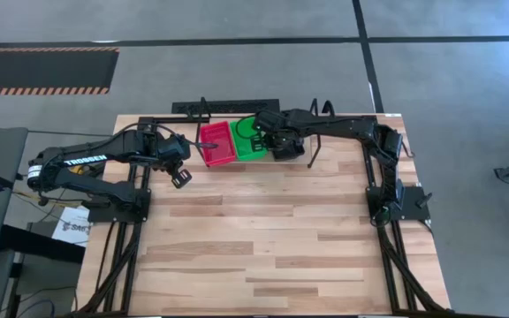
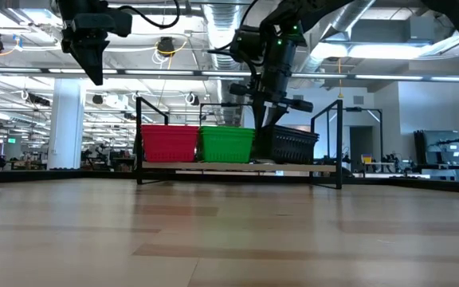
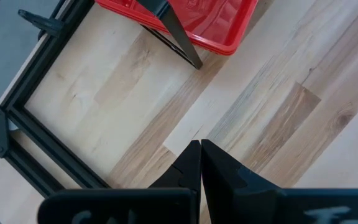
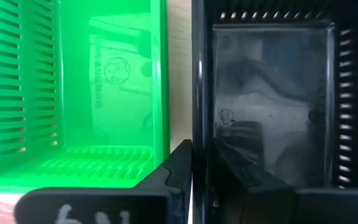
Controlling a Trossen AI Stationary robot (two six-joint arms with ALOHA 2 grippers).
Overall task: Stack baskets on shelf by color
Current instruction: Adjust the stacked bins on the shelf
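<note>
On the shelf (image 2: pixel 237 167) at the table's far edge stand a red basket (image 2: pixel 168 143), a green basket (image 2: pixel 228 143) and black baskets (image 2: pixel 289 144), side by side. My right gripper (image 4: pixel 201 152) hangs over the top black basket (image 4: pixel 272 93), pointing steeply down and open. One finger is inside it and one is in the gap next to the green basket (image 4: pixel 86 93). My left gripper (image 1: pixel 181 175) is shut and holds nothing, raised over the bare table near the red basket (image 3: pixel 197 18). My right gripper's fingers stand astride the black basket's wall (image 4: pixel 197 93) on the side toward the green basket, coming from above. Whether either finger touches that wall I cannot tell. The basket rests level on the black stack.
Black wire uprights (image 2: pixel 139 135) (image 2: pixel 339 139) close the shelf's two ends. Dark frame rails (image 1: pixel 138 181) run along the table's left and right sides. The wood tabletop (image 1: pixel 263 247) spreads wide toward the near edge.
</note>
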